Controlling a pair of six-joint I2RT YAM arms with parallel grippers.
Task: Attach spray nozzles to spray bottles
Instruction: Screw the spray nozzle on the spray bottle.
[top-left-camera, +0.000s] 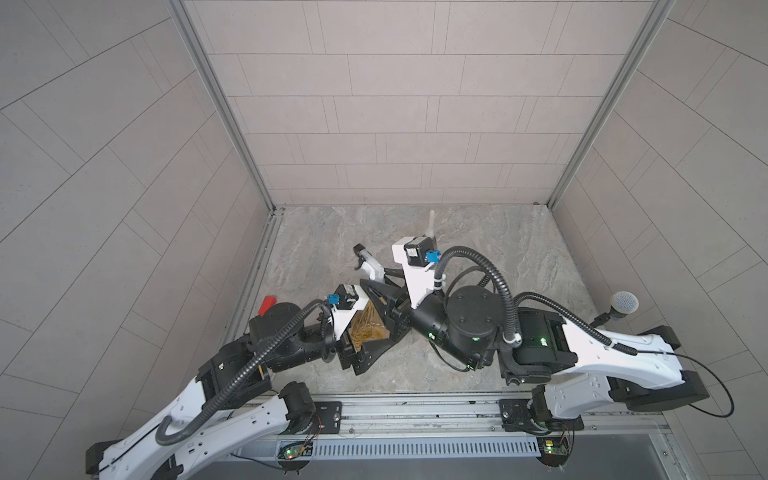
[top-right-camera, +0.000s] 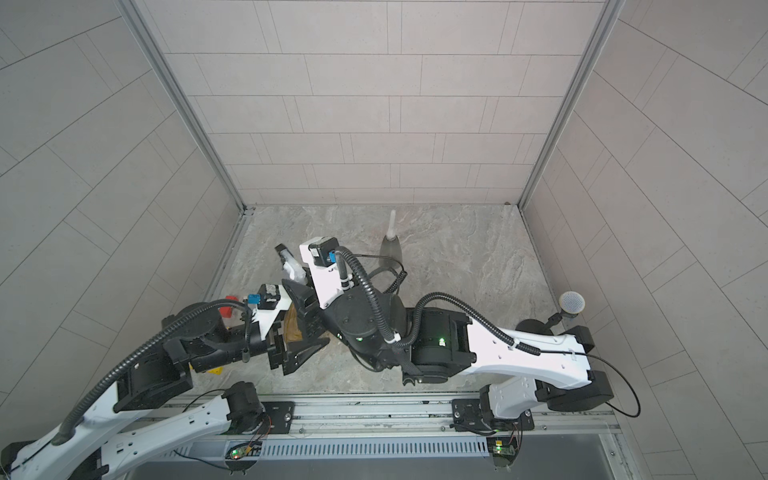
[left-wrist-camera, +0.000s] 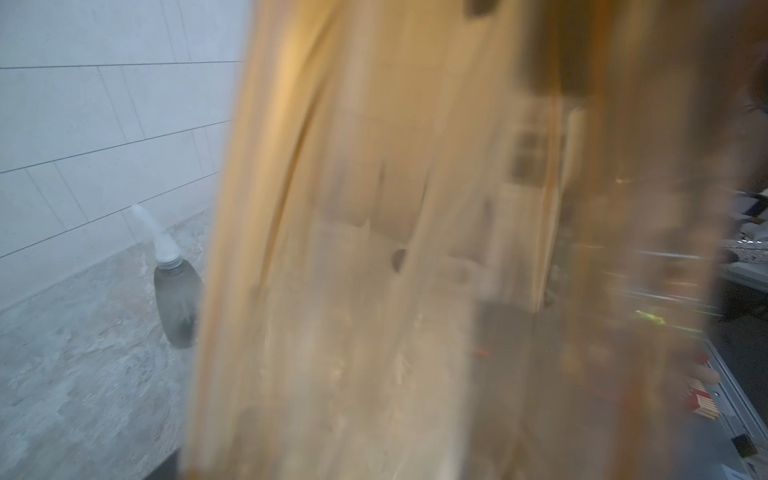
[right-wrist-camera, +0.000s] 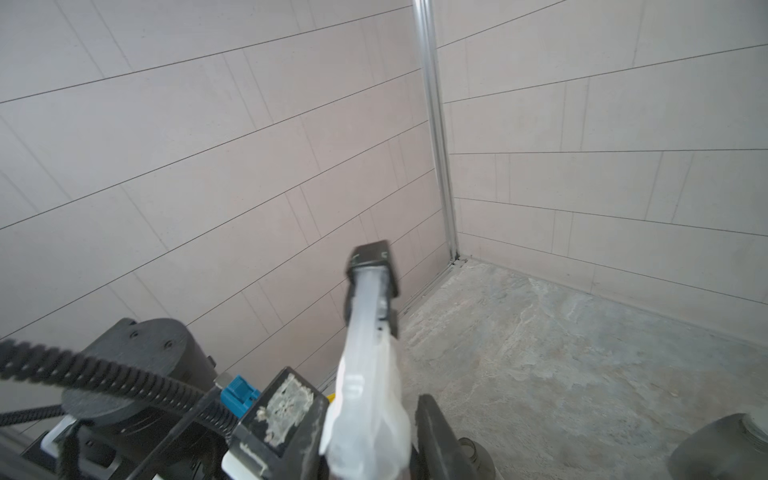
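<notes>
Marbled grey surface (top-left-camera: 519, 257) inside tiled walls, both arms crowding its near-left part. Left gripper (top-left-camera: 374, 326) is clamped on the amber bottle (top-left-camera: 365, 322), held off the surface. That bottle fills the left wrist view as a blur and blocks most else. Right gripper (top-left-camera: 384, 276) is clenched on the lower body of the black-and-white nozzle (top-left-camera: 366, 264), just above the amber bottle's neck end. Arm parts cover the joint, so cannot tell if it is seated. A grey bottle (top-right-camera: 390, 249) stands upright near the back wall with the white nozzle (top-right-camera: 391, 224) already on it. The right wrist mount hides most of it in a top view. A second grey bottle (right-wrist-camera: 715, 453) shows at the edge of the right wrist view, neck bare. Microphone (top-left-camera: 623, 302) stands at the right wall. Red block (top-left-camera: 268, 304) lies by the left wall, partly behind the left arm.
</notes>
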